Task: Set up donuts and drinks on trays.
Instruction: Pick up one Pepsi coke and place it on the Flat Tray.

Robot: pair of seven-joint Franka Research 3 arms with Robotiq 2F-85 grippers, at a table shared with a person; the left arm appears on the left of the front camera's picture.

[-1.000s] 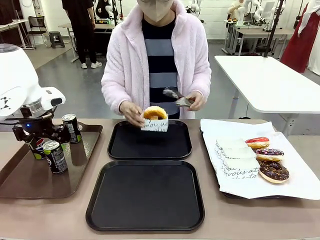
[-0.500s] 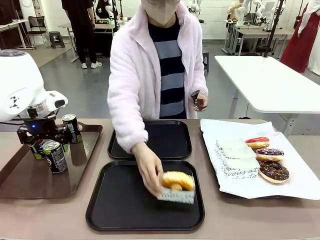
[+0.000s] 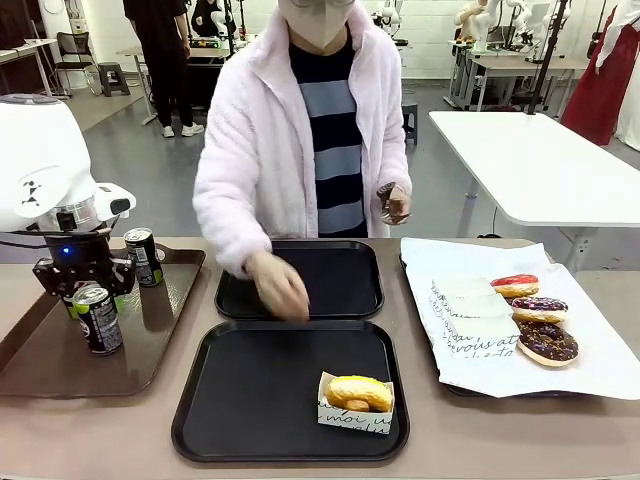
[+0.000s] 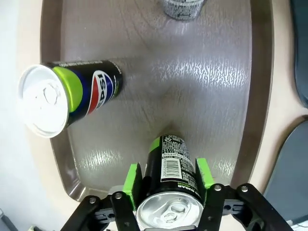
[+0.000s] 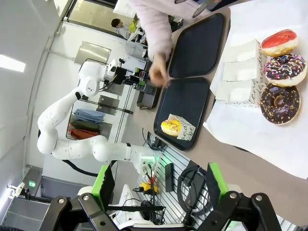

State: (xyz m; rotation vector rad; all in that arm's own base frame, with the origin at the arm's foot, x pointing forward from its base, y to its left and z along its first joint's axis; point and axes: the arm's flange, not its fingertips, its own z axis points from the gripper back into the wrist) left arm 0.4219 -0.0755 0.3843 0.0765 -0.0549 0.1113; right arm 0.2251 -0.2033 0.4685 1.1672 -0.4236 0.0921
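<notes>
light: bright, even overhead | glare: sheen on brown tray [image 4: 192, 86] | edges: wrist views bowed

Black trays [image 3: 250, 400]: matt plastic, smooth. Brown tray [image 4: 202, 96]: textured grain finish, sheen under light. Cans [image 4: 169, 168]: printed glossy metal, bare silver tops (bright, reflective). Donut liner [image 3: 600, 375]: matt white paper. Person's jacket [image 3: 240, 160]: fuzzy pink fleece. Worktop [image 3: 90, 430]: matt tan

left jaws grip a black can [image 4: 169, 161]; pepsi can [image 4: 79, 96] apart on brown tray [image 4: 202, 82].
</notes>
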